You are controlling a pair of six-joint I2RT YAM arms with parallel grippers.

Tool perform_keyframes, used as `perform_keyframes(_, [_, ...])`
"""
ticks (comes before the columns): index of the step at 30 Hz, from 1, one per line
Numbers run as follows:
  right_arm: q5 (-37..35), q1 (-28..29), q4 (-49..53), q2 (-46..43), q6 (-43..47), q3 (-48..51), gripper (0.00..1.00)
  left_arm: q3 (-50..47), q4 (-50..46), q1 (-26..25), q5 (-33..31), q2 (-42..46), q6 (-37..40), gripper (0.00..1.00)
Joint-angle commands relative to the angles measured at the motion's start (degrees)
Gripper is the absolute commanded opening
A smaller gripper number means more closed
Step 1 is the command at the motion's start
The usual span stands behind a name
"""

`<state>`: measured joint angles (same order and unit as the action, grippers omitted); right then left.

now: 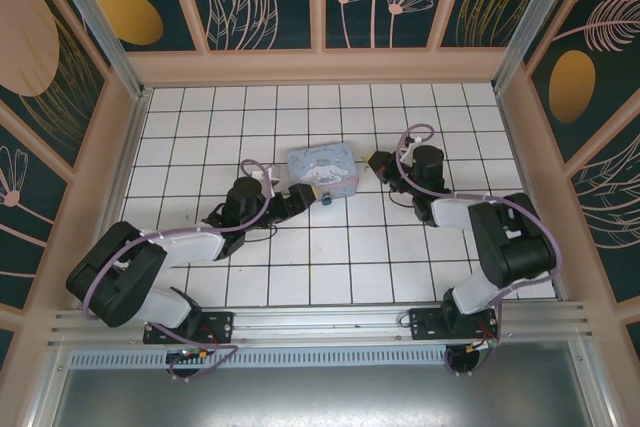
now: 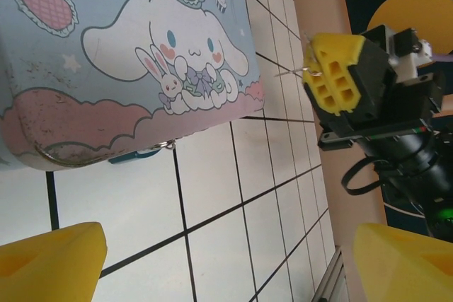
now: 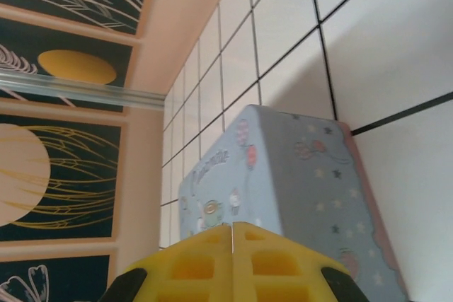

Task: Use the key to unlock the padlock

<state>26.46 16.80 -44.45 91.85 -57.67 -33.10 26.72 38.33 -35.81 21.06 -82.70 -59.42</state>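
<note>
Two robot arms reach low toward a pastel cartoon box (image 1: 322, 167) on a white tiled worktop (image 1: 330, 267).
The left hand (image 1: 303, 197), fingers spread wide, sits just beside the box's near edge. Its wrist camera shows the bluish padlock (image 2: 134, 155) there. The right hand (image 1: 377, 161), pads pressed together, pinches the thin key (image 2: 306, 71) beside the box's right side.

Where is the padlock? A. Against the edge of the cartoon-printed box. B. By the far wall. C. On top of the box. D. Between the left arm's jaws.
A: the left wrist view shows the padlock sitting against the pink lower edge of the box.
</note>
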Motion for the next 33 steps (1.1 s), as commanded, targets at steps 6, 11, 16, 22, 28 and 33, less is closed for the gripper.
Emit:
perform_keyframes(6, [-2.69, 0.99, -10.65, 5.50, -5.69, 1.55, 0.00, 1.49, 5.31, -0.40, 1.03, -3.37, 0.88, 0.91])
perform_keyframes(11, [-4.79, 4.15, -10.01, 5.48, -6.23, 0.85, 0.00, 1.78, 5.30, -0.40, -1.96, -4.05, 0.78, 0.91])
perform_keyframes(16, [-6.19, 7.84, -10.21, 6.30, -6.79, -0.20, 0.00, 2.26, 3.69, -0.47, -5.59, -3.13, 1.64, 0.92])
perform_keyframes(22, [-6.57, 9.72, -12.63, 6.63, -8.65, 0.49, 0.00, 3.63, -0.84, -0.23, -8.92, -1.70, 4.52, 0.93])
perform_keyframes(28, [-7.31, 9.75, -10.29, 3.92, -7.55, 0.75, 0.00, 3.63, -4.78, 0.92, -11.71, 1.12, 7.69, 0.94])
perform_keyframes(33, [-9.71, 9.76, 0.27, -2.38, -2.41, -1.13, 0.00, 3.71, -7.85, 1.57, -11.10, 4.15, 11.91, 0.94])
